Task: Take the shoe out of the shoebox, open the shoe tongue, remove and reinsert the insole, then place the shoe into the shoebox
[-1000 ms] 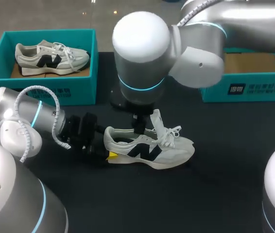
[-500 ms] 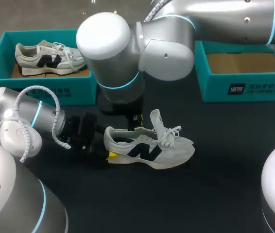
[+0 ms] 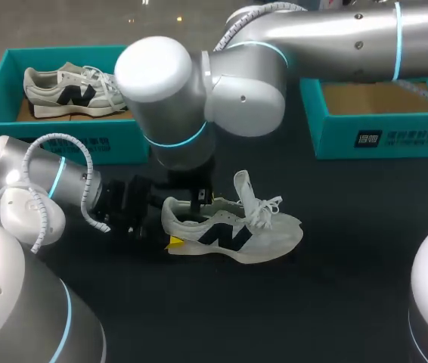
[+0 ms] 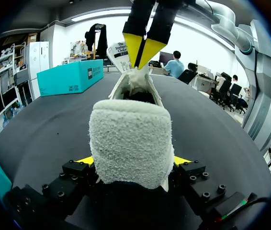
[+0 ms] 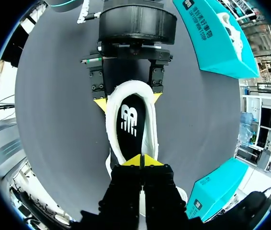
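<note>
Black table [image 3: 335, 302] | shoeboxes [image 3: 63, 144] [image 3: 380, 140] 2 | shoes 2 — boxed shoe [image 3: 78, 89], loose shoe [image 3: 237, 234] | left jaws pinch loose shoe | right jaws pressed together

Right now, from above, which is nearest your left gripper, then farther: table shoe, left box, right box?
1. Table shoe: heel in the left gripper.
2. Left box: behind it, leftward.
3. Right box: far right.

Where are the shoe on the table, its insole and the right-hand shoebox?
shoe [image 3: 233, 236]: head view, middle of its side.
insole [image 5: 129, 120]: right wrist view, heel part inside the shoe.
right-hand shoebox [image 3: 395, 141]: head view, front wall.
</note>
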Available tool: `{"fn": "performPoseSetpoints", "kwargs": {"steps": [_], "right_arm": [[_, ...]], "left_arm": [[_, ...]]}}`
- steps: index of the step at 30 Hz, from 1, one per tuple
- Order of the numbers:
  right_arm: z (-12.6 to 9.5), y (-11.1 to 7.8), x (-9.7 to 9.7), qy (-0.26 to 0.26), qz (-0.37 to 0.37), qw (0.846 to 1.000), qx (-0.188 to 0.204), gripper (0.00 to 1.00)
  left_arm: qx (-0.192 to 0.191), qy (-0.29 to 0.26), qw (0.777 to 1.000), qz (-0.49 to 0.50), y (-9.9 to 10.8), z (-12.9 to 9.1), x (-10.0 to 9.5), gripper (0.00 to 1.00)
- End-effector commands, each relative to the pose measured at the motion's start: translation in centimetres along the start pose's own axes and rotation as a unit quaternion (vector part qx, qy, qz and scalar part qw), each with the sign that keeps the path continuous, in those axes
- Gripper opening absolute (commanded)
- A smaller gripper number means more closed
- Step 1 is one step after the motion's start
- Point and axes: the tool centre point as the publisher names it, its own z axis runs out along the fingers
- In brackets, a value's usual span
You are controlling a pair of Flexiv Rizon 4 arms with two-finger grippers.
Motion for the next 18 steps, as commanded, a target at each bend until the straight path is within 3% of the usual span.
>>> {"fn": "performPoseSetpoints", "kwargs": {"steps": [1,10,18], "right_arm": [[1.3,0.0,-0.1,0.008,-0.001,1.000,-0.002,0.00],[3.8,-0.7,0.0,0.032,0.000,0.999,0.006,0.00],[4.0,-1.5,1.8,0.058,-0.007,0.998,0.020,0.00]], "left_arm": [[-0.002,0.000,1.000,-0.001,0.2,0.1,0.1,0.00],[-0.002,0.000,1.000,-0.001,0.2,0.1,0.1,0.00],[-0.002,0.000,1.000,-0.001,0.2,0.1,0.1,0.00]]}}
